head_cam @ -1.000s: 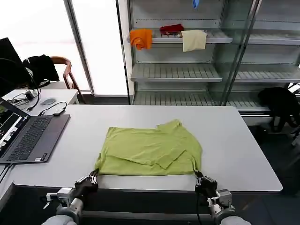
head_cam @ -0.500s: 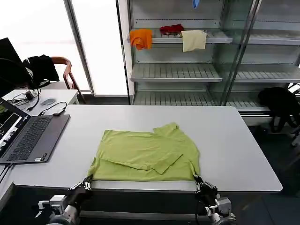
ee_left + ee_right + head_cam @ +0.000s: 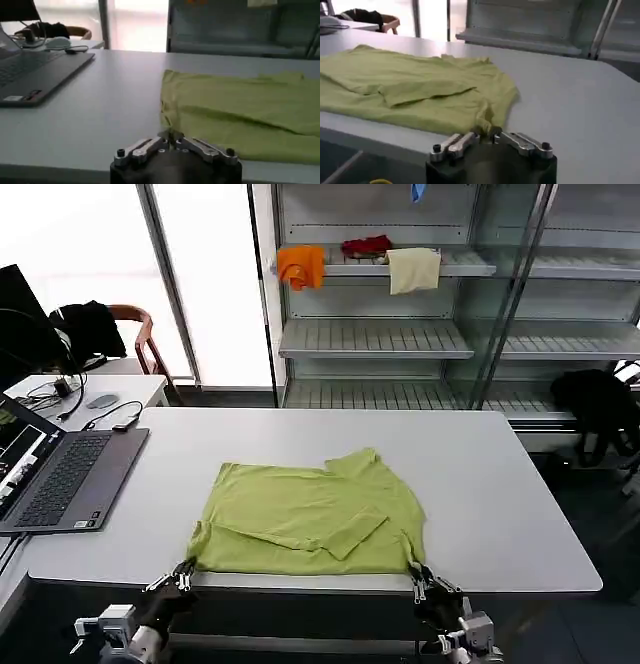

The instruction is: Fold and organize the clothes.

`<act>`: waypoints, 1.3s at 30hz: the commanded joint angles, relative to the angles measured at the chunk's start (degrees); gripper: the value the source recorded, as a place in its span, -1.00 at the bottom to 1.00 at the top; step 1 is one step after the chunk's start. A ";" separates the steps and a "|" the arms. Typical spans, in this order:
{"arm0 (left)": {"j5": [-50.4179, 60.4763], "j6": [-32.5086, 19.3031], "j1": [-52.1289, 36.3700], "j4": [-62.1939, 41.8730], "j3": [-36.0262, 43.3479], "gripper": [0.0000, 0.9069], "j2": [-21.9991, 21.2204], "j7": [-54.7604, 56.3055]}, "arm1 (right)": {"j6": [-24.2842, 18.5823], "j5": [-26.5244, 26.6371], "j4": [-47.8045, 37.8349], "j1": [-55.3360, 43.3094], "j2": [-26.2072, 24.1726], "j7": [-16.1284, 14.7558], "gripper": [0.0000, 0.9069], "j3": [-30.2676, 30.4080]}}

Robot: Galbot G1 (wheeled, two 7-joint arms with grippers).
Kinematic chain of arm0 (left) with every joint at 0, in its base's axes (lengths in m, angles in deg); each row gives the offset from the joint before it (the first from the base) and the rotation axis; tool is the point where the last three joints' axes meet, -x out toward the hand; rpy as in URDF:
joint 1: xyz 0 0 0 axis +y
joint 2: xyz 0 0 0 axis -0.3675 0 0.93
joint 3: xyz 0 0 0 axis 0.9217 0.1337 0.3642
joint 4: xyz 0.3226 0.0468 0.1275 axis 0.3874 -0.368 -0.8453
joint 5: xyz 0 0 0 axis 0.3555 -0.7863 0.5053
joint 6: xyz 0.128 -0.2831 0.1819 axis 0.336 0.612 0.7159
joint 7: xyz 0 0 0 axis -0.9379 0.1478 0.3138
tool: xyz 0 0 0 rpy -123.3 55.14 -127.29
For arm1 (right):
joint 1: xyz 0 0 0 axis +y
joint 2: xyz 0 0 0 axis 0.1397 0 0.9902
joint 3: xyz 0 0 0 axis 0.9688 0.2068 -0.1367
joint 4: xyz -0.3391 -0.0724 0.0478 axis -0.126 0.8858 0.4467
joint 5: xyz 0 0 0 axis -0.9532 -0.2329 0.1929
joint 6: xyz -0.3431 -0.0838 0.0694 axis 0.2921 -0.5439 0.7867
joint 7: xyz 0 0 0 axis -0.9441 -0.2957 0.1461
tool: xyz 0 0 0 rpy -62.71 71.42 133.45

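Smooth white table [image 3: 500, 484]: both grippers apparently pinch rumpled cotton T-shirt's [image 3: 310, 519] near hem corners.

A pale grey worktop [image 3: 520, 514] carries an open laptop [image 3: 60, 479] at its left edge. Behind stands a metal shelf rack [image 3: 400, 339] holding orange [image 3: 300, 264], red [image 3: 367, 246] and cream [image 3: 413, 269] cloths. Bright windows [image 3: 215, 274] light the room; a wooden chair [image 3: 140, 334] sits left.
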 commanded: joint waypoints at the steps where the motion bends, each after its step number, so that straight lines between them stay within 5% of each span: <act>1: -0.85 -0.48 0.15 3.19 -1.08 1.00 -0.03 -0.07 | 1.02 3.30 4.28 -3.19 0.08 -1.57 1.00 -5.08; 8: -2.49 0.50 -4.51 4.72 -5.84 1.00 0.35 -1.32 | 7.51 2.93 -0.07 -17.41 1.11 -0.78 1.00 -1.80; 19: -3.09 3.15 -26.60 -12.04 3.42 1.00 5.92 -7.26 | 7.90 7.18 -28.78 -44.02 4.33 3.78 1.00 10.33; 29: -0.36 3.17 -42.93 -31.77 11.91 1.00 9.35 -8.86 | 7.62 3.47 -47.14 -53.44 10.18 2.39 1.00 9.53; 39: 4.32 3.09 -49.07 -43.31 15.19 1.00 8.46 -12.04 | 7.48 0.09 -56.02 -57.95 12.68 1.35 1.00 7.44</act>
